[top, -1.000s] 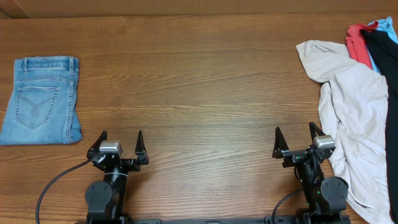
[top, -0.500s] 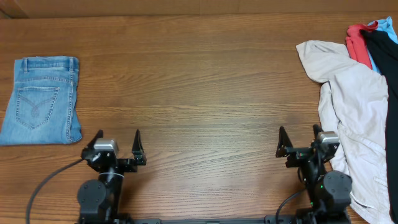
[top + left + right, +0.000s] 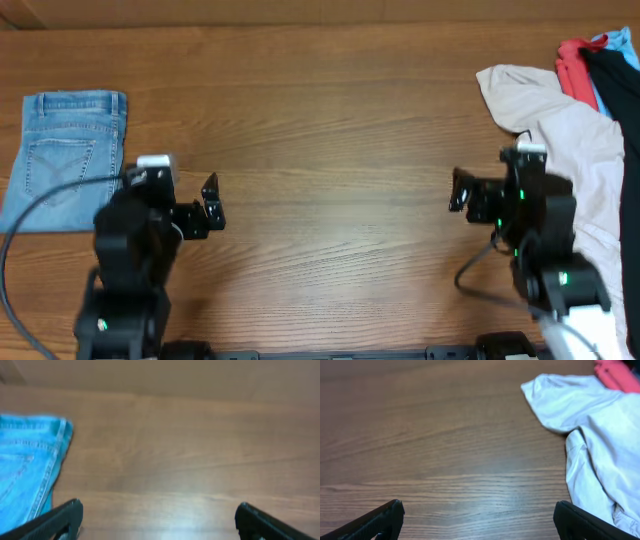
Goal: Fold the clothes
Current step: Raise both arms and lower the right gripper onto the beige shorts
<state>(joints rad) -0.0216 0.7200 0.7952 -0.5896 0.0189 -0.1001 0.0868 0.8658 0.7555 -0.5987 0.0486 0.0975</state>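
Nearest the robot, the left gripper [image 3: 159,505] hangs over bare table [image 3: 330,120] with its jaws spread wide and nothing between them; the right gripper [image 3: 479,505] stands the same way, jaws fully apart and holding nothing, only wood grain showing between its fingers; from overhead the right arm overlaps the near part of the shorts [image 3: 570,130], and in the right wrist view the cloth lies just beside the right-hand finger, though whether it touches I cannot tell; the shorts are crumpled and unfolded along the table's right edge, running from the near right side up toward the far side, with one rumpled flap reaching leftward at the far end; ahead of the left gripper and off to its left lie the jeans [image 3: 65,150], folded flat with a back pocket facing up, near the table's left edge and well apart from the shorts; the left arm's cable crosses their near corner in the overhead view; farthest off, in the far right corner, a red garment [image 3: 573,65] touches the shorts' far edge, with a black garment [image 3: 615,75] beside it and a light-blue garment [image 3: 612,42] showing between and beyond them.
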